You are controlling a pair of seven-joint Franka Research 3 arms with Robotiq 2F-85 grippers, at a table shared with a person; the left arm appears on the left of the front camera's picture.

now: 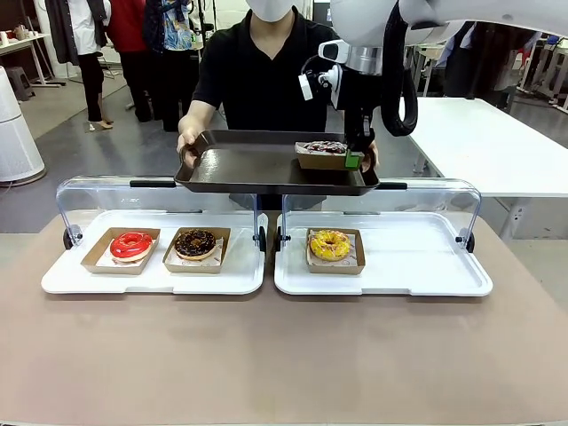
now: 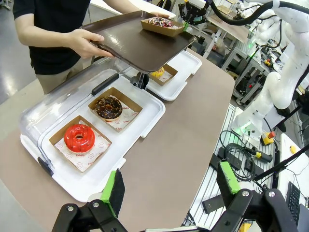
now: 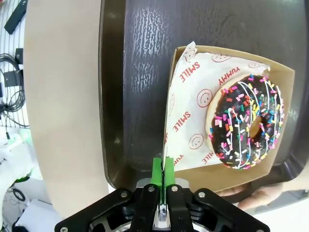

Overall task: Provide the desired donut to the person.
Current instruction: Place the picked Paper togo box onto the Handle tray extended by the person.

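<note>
The person (image 1: 266,71) in a black T-shirt stands across the table and holds a dark serving tray (image 1: 240,169) level with both hands. At the tray's right end sits a cardboard box with a chocolate donut with coloured sprinkles (image 1: 326,147) (image 3: 248,128) on printed paper. My right gripper (image 1: 355,160) (image 3: 161,174) reaches down to that box, green pads pinched together on its rim. The left wrist view shows the same tray (image 2: 140,46) and donut (image 2: 159,21) at the far end. My left gripper (image 2: 170,186) hangs open over the table's near edge, holding nothing.
Two white display trays (image 1: 151,280) (image 1: 417,266) with raised clear lids lie on the brown table. The left one holds a red-glazed donut (image 1: 131,245) and a chocolate donut (image 1: 196,242). The right one holds a yellow donut (image 1: 330,244). Other people stand far behind.
</note>
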